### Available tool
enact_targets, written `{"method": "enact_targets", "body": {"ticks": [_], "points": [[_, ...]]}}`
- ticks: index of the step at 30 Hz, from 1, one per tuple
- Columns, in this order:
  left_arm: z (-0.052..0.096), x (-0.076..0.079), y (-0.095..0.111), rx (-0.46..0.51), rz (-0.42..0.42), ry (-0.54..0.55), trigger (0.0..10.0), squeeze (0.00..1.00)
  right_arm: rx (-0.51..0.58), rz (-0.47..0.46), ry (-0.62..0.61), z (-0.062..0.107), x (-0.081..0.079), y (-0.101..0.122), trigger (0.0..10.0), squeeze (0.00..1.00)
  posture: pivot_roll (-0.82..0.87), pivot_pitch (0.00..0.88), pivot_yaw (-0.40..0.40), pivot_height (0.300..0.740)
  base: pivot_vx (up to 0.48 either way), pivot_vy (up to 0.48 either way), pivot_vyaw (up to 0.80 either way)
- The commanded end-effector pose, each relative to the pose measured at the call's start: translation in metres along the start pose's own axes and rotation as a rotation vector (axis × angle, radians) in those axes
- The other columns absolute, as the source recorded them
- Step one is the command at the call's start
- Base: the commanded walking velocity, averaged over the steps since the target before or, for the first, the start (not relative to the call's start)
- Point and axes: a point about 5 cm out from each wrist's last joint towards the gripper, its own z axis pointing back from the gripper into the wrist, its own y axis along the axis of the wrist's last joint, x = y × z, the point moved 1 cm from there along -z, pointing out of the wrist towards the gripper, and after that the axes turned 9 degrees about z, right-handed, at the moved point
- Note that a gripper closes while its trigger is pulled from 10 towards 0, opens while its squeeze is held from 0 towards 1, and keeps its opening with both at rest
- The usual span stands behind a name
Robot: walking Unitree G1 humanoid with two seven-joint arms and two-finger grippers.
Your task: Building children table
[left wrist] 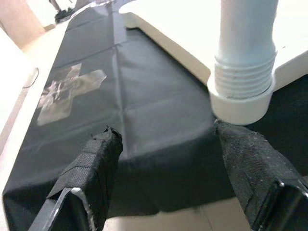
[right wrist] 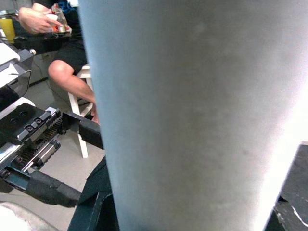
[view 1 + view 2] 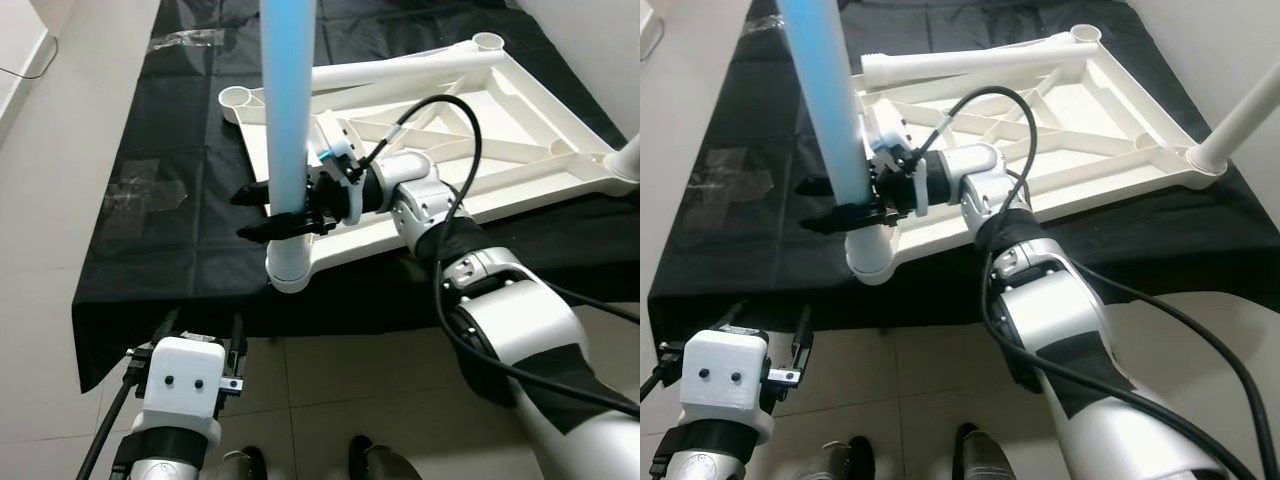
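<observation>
The right gripper (image 3: 268, 212) has its jaws closed around an upright blue leg (image 3: 288, 100), just above the white corner socket (image 3: 288, 268) of the upturned tabletop (image 3: 440, 140), which lies on a black cloth (image 3: 190, 240). The left gripper (image 1: 168, 159) is held in front of the table's near edge, jaws wide apart and holding nothing. Another white leg (image 3: 400, 70) lies across the tabletop.
</observation>
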Motion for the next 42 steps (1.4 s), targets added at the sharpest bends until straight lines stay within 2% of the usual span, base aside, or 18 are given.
{"method": "enact_targets", "body": {"ticks": [1,5,10,12,15,20,27,29,31,32,34,35,36,37,39,42], "points": [[0.008,0.014,0.002,-0.018,0.055,-0.05,10.0,0.0,0.018,-0.09,0.072,-0.02,-0.01,-0.015,10.0,0.0,0.21,0.361,-0.044,0.74,0.0,0.0,0.0],[0.009,0.015,0.005,-0.019,0.053,-0.05,10.0,0.0,0.079,-0.056,0.091,-0.034,-0.005,-0.001,10.0,0.0,0.23,0.374,-0.052,0.74,0.0,0.0,0.0],[0.01,0.016,0.006,-0.02,0.051,-0.05,10.0,0.0,0.096,-0.043,0.103,-0.039,-0.004,0.002,10.0,0.0,0.24,0.38,-0.055,0.74,0.0,0.0,0.0],[0.012,0.015,0.006,-0.025,0.048,-0.044,10.0,0.0,0.123,-0.022,0.121,-0.045,-0.004,0.008,10.0,0.0,0.24,0.382,-0.054,0.74,0.0,0.0,0.0],[0.012,0.015,0.006,-0.029,0.042,-0.044,10.0,0.0,0.091,0.023,0.144,-0.048,-0.006,0.007,10.0,0.0,0.23,0.381,-0.054,0.74,0.0,0.0,0.0],[0.01,0.015,0.005,-0.027,0.029,-0.051,10.0,0.0,-0.052,0.09,0.172,-0.04,-0.011,-0.007,10.0,0.0,0.22,0.371,-0.049,0.74,0.0,0.0,0.0],[0.004,0.016,0.003,-0.022,0.027,-0.055,10.0,0.0,-0.195,0.051,0.153,-0.024,-0.012,-0.021,10.0,0.0,0.19,0.348,-0.043,0.74,0.0,0.0,0.0],[0.004,0.016,0.003,-0.022,0.027,-0.055,10.0,0.0,-0.195,0.051,0.153,-0.024,-0.012,-0.021,10.0,0.0,0.19,0.348,-0.043,0.74,0.0,0.0,0.0],[0.002,0.017,0.001,-0.02,0.024,-0.058,10.0,0.0,-0.25,-0.007,0.082,-0.019,-0.009,-0.028,10.0,0.0,0.18,0.336,-0.047,0.74,0.0,0.0,0.0],[0.002,0.017,0.001,-0.02,0.024,-0.058,10.0,0.0,-0.25,-0.007,0.082,-0.019,-0.009,-0.028,10.0,0.0,0.18,0.336,-0.047,0.74,0.0,0.0,0.0],[0.002,0.017,0.0,-0.019,0.022,-0.056,10.0,0.0,-0.26,-0.089,-0.055,-0.018,-0.002,-0.032,10.0,0.0,0.18,0.33,-0.05,0.74,0.0,0.0,0.0],[0.002,0.017,0.0,-0.019,0.022,-0.056,10.0,0.0,-0.26,-0.089,-0.055,-0.018,-0.002,-0.032,10.0,0.0,0.18,0.33,-0.05,0.74,0.0,0.0,0.0],[0.002,0.017,0.0,-0.019,0.021,-0.055,10.0,0.0,-0.253,-0.124,-0.112,-0.018,0.001,-0.034,10.0,0.0,0.18,0.33,-0.05,0.74,0.0,0.0,0.0],[0.002,0.017,0.0,-0.019,0.021,-0.055,10.0,0.0,-0.253,-0.124,-0.112,-0.018,0.001,-0.034,10.0,0.0,0.18,0.33,-0.05,0.74,0.0,0.0,0.0],[0.002,0.016,-0.001,-0.02,0.019,-0.051,10.0,0.0,-0.229,-0.146,-0.232,-0.019,0.008,-0.034,10.0,0.0,0.18,0.329,-0.052,0.74,0.0,0.0,0.0],[0.003,0.015,-0.001,-0.023,0.017,-0.049,10.0,0.0,-0.206,-0.163,-0.322,-0.017,0.014,-0.033,10.0,0.0,0.18,0.329,-0.052,0.74,0.0,0.0,0.0]]}}
